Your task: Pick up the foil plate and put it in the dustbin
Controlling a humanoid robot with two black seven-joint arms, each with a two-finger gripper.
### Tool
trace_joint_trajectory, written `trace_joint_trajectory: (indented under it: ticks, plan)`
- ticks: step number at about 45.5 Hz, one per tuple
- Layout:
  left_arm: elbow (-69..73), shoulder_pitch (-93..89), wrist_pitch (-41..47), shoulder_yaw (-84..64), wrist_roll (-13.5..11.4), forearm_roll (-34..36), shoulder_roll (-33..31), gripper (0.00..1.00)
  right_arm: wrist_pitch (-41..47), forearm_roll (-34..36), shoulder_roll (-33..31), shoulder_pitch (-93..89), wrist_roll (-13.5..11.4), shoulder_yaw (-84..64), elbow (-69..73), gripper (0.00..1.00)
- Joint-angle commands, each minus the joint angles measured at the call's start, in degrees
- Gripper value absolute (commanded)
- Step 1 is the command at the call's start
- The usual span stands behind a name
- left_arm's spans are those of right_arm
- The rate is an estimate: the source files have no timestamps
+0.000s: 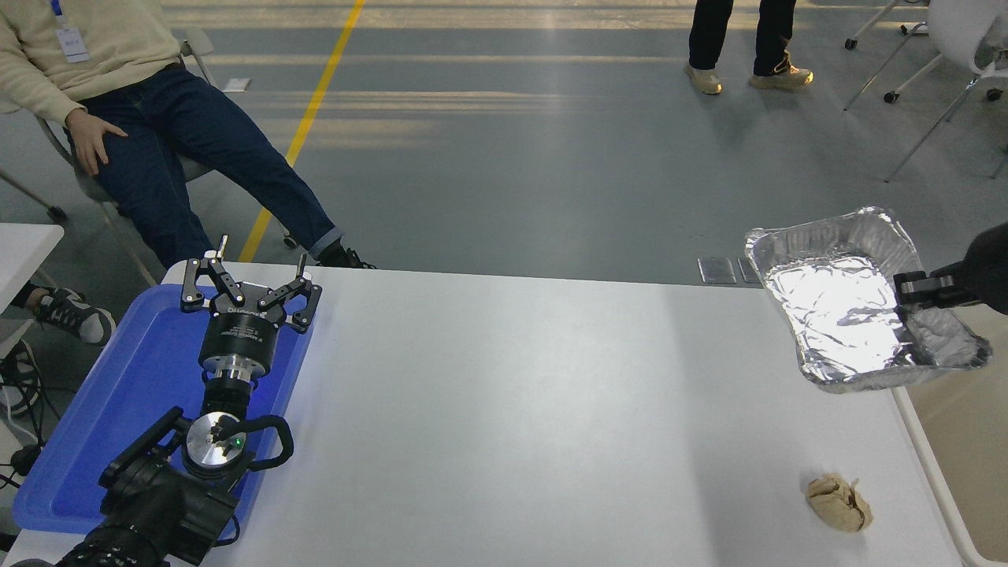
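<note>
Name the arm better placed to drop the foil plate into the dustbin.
Right. The right gripper already pinches the foil plate by its rim, aloft at the table's right edge beside the dustbin. The left gripper sits open over the blue tray, far off.

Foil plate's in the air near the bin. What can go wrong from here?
1. The right gripper pinches only one crinkled rim of the foil plate; thin foil may bend or slip.
2. The plate hangs over the table edge, only partly above the dustbin; releasing now might catch the rim or drop it outside.
</note>
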Motion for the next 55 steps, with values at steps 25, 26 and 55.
trace_joint_trajectory:
  ticks: [25, 26, 55]
  plan:
    - [0.00, 0.00, 0.03, 0.01, -0.05, 0.00, 0.00, 1.00, 0.14, -14.87, -17.40, -29.49, 3.95, 15.56, -28.53, 0.00]
    - [0.00, 0.00, 0.03, -0.08, -0.05, 0.00, 0.00, 1.00, 0.22, -15.13, -17.40, -31.07, 4.04, 16.27, -29.94, 0.00]
    - [0.00, 0.00, 0.03, 0.01, -0.05, 0.00, 0.00, 1.00, -2.50, -12.94, -8.88, -68.52, 12.39, 22.60, -72.49, 0.00]
